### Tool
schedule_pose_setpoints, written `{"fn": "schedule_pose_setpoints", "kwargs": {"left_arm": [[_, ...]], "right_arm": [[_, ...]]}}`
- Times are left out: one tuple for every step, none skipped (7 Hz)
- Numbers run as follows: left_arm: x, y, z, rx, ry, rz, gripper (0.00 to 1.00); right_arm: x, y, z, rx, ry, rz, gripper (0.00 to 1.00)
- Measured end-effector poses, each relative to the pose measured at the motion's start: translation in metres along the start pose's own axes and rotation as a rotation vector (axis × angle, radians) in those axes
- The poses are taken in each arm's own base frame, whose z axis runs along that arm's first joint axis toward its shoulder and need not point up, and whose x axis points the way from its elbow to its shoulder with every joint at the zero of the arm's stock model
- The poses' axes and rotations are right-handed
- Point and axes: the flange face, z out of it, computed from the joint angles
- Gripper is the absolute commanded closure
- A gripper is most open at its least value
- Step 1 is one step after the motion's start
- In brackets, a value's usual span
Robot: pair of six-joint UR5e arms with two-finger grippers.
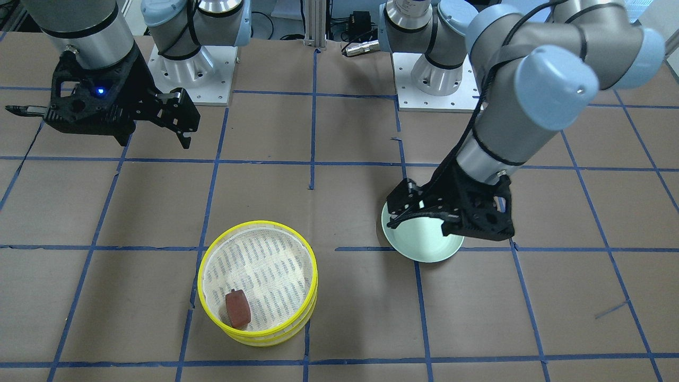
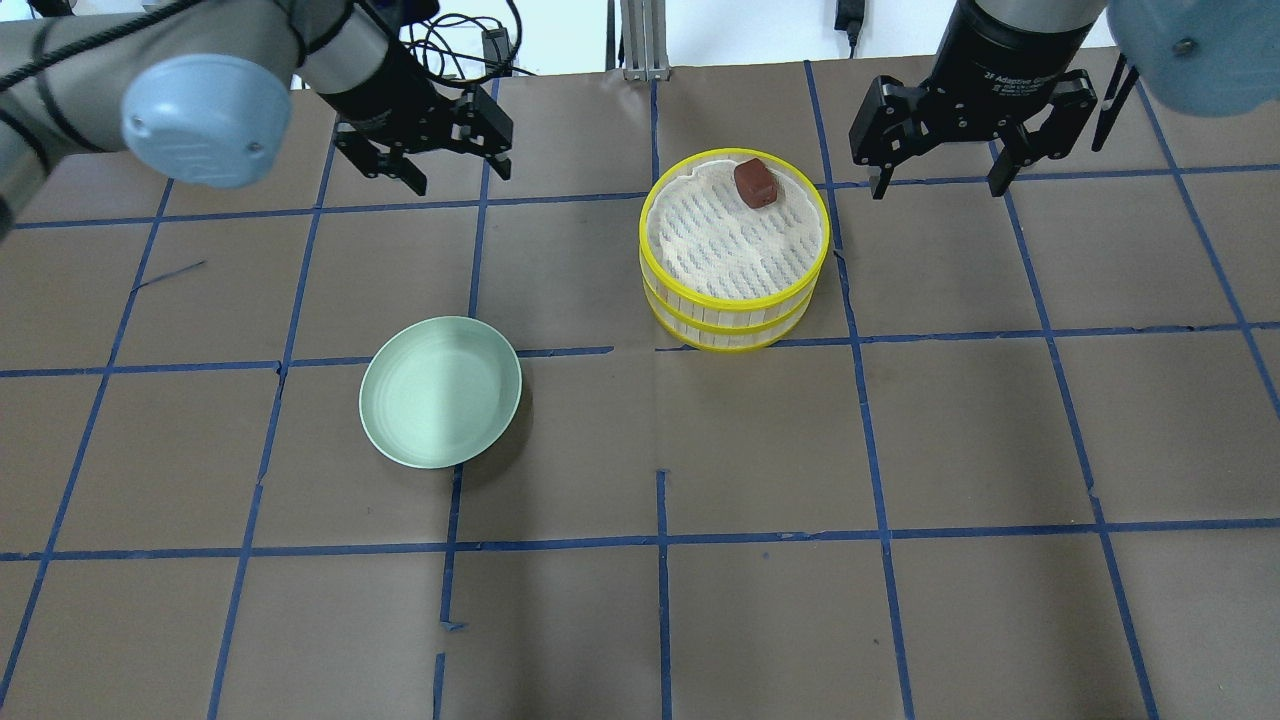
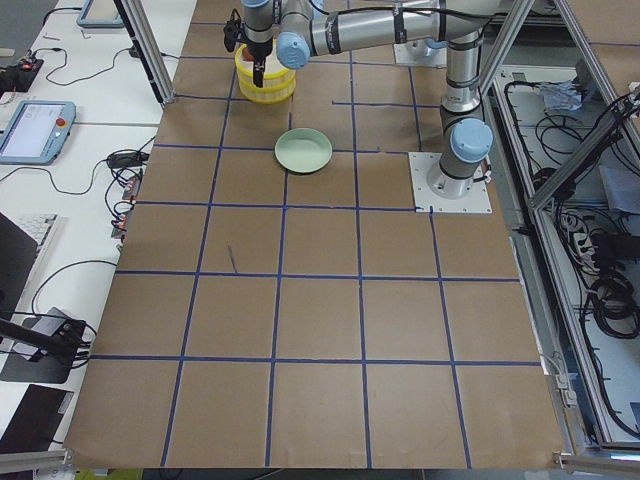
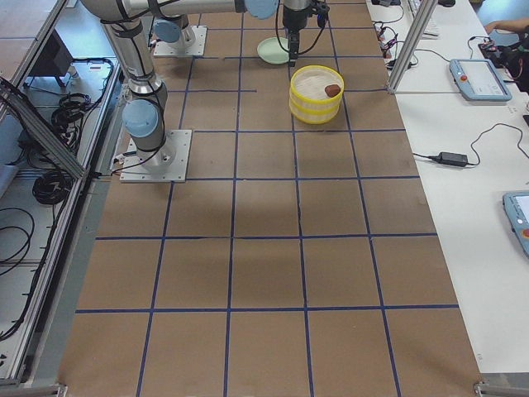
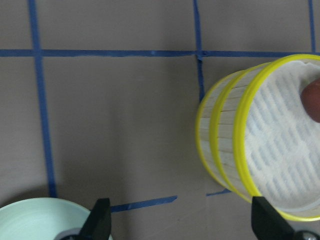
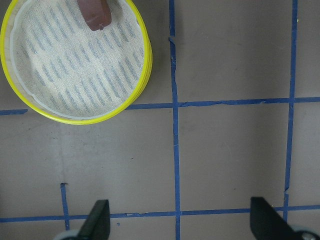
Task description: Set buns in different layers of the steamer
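Observation:
The steamer (image 2: 735, 318) is a stack of yellow-rimmed trays on the table's far middle. The dark reddish-brown bun (image 2: 755, 183) lies on the top tray's mesh floor, near its far rim; it also shows in the front view (image 1: 237, 309). The white bun is out of view. My left gripper (image 2: 460, 175) is open and empty, held high to the left of the steamer. My right gripper (image 2: 938, 188) is open and empty, held high to the steamer's right. The left wrist view shows the steamer's wall (image 5: 220, 150). The right wrist view shows its rim (image 6: 145, 55) and the brown bun (image 6: 94, 12).
An empty pale green plate (image 2: 440, 390) sits on the table left of the steamer, nearer the robot. Blue tape lines grid the brown tabletop. Both arm bases stand at the table's robot side (image 1: 191, 69).

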Motion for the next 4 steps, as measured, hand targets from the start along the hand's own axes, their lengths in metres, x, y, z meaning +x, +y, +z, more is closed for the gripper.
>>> {"fn": "schedule_pose_setpoints", "kwargs": {"left_arm": [[-0.011,0.018,-0.027,-0.034,-0.030,-0.022,0.00],[-0.018,0.035,-0.039,-0.080,-0.084,-0.034,0.00],[-0.020,0.047,-0.042,-0.119,-0.123,-0.036,0.00],[-0.018,0.054,-0.040,-0.144,-0.139,-0.032,0.00]], "right_arm": [[0.001,0.000,-0.001,0.000,0.000,0.002,0.00],[0.001,0.000,-0.001,0.001,-0.001,0.004,0.00],[0.002,-0.001,-0.002,0.001,-0.002,0.006,0.00],[0.003,-0.001,-0.002,0.001,-0.002,0.008,0.00]]}}
